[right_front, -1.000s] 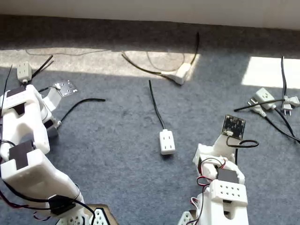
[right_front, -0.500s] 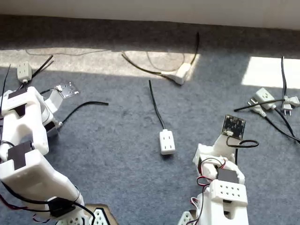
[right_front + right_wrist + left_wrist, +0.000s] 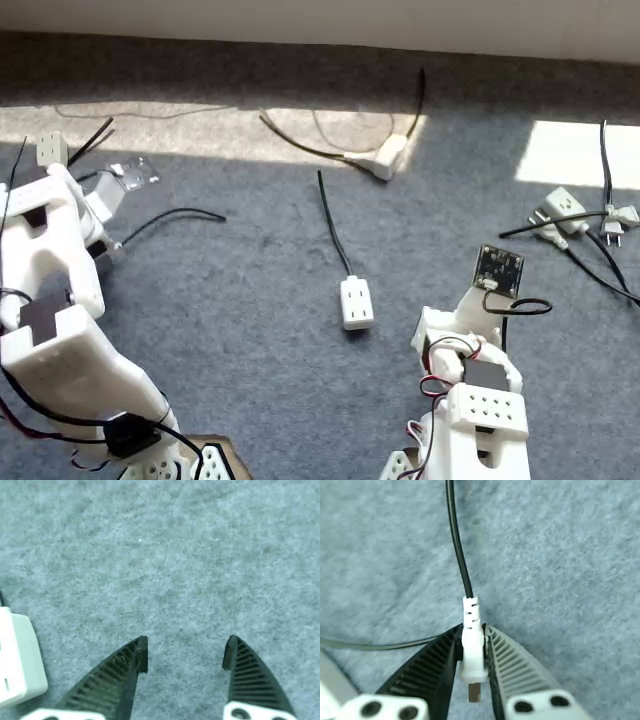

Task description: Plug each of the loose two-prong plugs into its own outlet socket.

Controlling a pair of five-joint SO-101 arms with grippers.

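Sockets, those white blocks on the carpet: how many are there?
4, I think: the left socket at the left edge, the middle socket, the far socket in the sunlit patch, and the right socket near the right edge. More may be hidden.

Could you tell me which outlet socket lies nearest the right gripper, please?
The mid-carpet socket, just beside the open right gripper; the others lie much farther off.

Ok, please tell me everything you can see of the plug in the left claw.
The plug is white and looks like plastic, with a ribbed collar where its black cord leaves. At the other end a brassy metal prong sticks out toward the wrist. The left claw is shut on its body, pressing on both sides. It is over grey carpet; whether it touches that, I cannot tell.
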